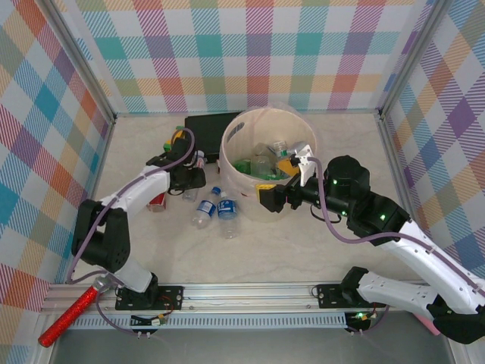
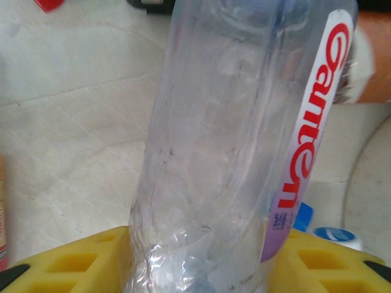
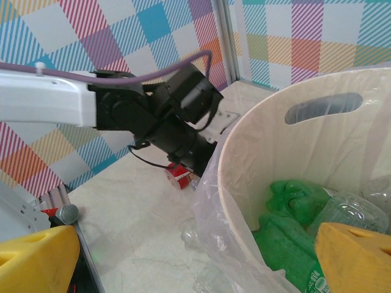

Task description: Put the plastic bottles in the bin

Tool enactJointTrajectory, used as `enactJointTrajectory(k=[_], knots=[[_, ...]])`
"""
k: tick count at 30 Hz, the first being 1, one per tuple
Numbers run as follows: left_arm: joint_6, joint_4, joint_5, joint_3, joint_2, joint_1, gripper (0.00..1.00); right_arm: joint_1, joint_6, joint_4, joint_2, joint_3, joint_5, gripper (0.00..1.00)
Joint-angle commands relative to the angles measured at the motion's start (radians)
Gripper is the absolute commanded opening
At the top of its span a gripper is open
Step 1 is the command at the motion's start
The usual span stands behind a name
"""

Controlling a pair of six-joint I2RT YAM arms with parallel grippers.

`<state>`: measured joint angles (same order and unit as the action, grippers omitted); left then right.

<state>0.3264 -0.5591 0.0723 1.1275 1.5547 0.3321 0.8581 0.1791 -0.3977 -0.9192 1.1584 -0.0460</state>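
**Clear bottle (image 2: pixel 232 152) pinched in the left gripper (image 2: pixel 195 268); right gripper (image 3: pixel 195 262) agape at the bin (image 1: pixel 246 133)**

The left wrist view has the bottle, with red lettering down its label, standing between two yellow fingers (image 2: pixel 67 262). The fingers press on both of its sides, and the plastic is crumpled where they meet it. Pale table (image 2: pixel 73 122) lies behind it. Whether the bottle rests on the table or is lifted cannot be told. From above, this gripper sits just left of the bin, near the black box (image 1: pixel 208 123).

The right gripper straddles the bin's near rim with its jaws spread wide and nothing between them. One yellow finger is outside the wall and the other hangs over the contents. Inside the bin lie green bottles (image 3: pixel 287 235) and at least one clear one (image 3: pixel 348 210). A clear liner (image 3: pixel 214 207) drapes over the rim.

On the table between the arms, two blue-labelled bottles (image 1: pixel 216 214) lie side by side, close to the bin's wall. A red can (image 1: pixel 157 201) stands beside the left arm.
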Motion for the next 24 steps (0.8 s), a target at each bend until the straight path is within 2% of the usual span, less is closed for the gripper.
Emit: enactJointTrajectory(k=[1,7,16,24], knots=[[0.023,-0.057,-0.001,0.016,-0.097,0.009,0.53,0.006,0.010,0.021,0.003,0.017,-0.001,0.99],[0.026,-0.113,-0.004,0.112,-0.228,0.052,0.54,0.006,0.012,0.027,0.006,0.006,0.035,0.99],[0.030,-0.144,0.033,0.330,-0.318,0.194,0.54,0.006,0.026,0.052,0.049,-0.029,0.133,0.99],[0.028,-0.003,0.021,0.435,-0.293,0.368,0.54,0.006,0.040,0.063,0.097,-0.059,0.205,0.99]])
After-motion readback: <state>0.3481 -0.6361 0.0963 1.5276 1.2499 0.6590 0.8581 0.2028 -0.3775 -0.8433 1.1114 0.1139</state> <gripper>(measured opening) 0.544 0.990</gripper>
